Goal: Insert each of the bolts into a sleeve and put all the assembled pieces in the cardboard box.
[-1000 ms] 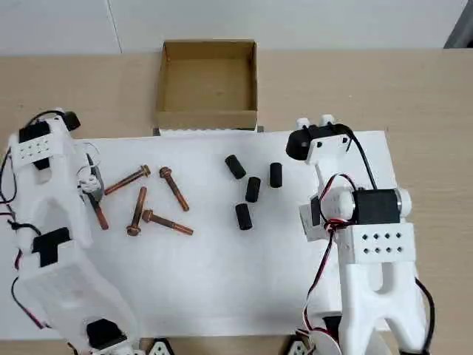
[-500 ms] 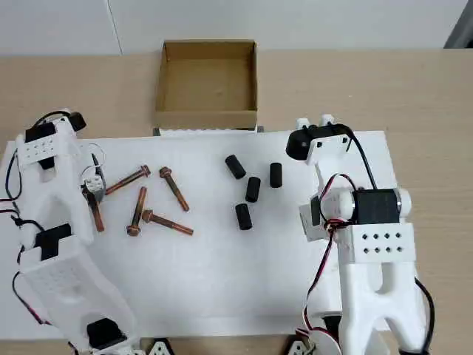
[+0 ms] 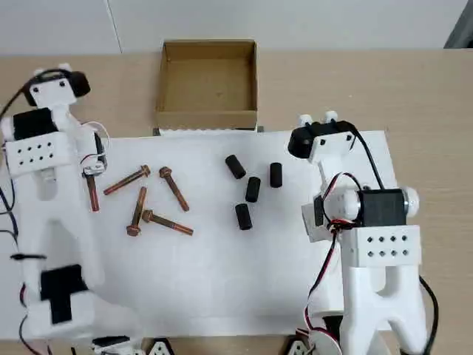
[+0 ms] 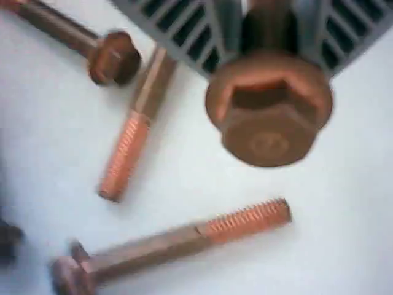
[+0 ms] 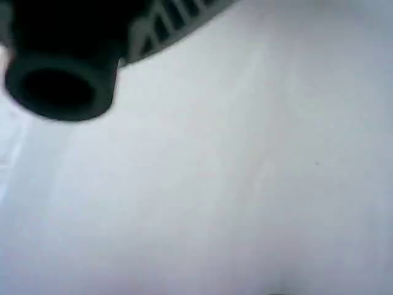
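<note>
At the left of the high view, the left arm [image 3: 37, 148] has its jaws clenched on a copper bolt [image 3: 92, 194] by the left edge of the white sheet [image 3: 222, 281]. Four more bolts [image 3: 167, 222] lie scattered just right of it, and four loose sleeves [image 3: 253, 188] lie near the centre. The right arm [image 3: 377, 244], lower right, has its jaws grasping a black sleeve [image 5: 61, 80]. The cardboard box [image 3: 207, 117] sits at upper centre on the table [image 3: 369, 81].
</note>
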Tool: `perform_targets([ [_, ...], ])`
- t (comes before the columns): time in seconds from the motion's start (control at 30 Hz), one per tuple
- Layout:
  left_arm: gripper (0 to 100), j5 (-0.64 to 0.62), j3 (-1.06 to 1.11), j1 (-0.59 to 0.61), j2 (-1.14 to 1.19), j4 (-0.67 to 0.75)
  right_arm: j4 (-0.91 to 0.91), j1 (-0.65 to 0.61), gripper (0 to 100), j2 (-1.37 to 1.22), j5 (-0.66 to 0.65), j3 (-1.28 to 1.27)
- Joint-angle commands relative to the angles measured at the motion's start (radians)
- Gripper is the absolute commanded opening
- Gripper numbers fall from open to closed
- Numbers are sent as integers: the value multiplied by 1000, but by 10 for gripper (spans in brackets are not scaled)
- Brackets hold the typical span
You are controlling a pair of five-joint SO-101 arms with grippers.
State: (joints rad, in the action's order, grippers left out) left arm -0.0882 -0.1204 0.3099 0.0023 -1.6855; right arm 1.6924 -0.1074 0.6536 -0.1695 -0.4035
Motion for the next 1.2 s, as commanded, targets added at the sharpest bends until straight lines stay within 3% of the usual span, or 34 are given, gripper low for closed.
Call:
perform_targets([
  [0.0,5,8,-19,-38,-167,-48,25,8,4,68,68,68],
  [0.3,5,5,189,-216,-526,-20,-48,7,3,403,170,-21],
  [0.6,5,-5,760,-272,-942,397,-262,2,3,616,275,-328],
  [0.7,5,-60,908,-273,-1097,508,-344,1,3,691,292,-430],
  [0.97,5,-244,1139,-275,-1396,603,-503,-2,3,874,287,-674],
  [1.17,5,-270,1273,-301,-1560,692,-616,-154,3,995,285,-864],
])
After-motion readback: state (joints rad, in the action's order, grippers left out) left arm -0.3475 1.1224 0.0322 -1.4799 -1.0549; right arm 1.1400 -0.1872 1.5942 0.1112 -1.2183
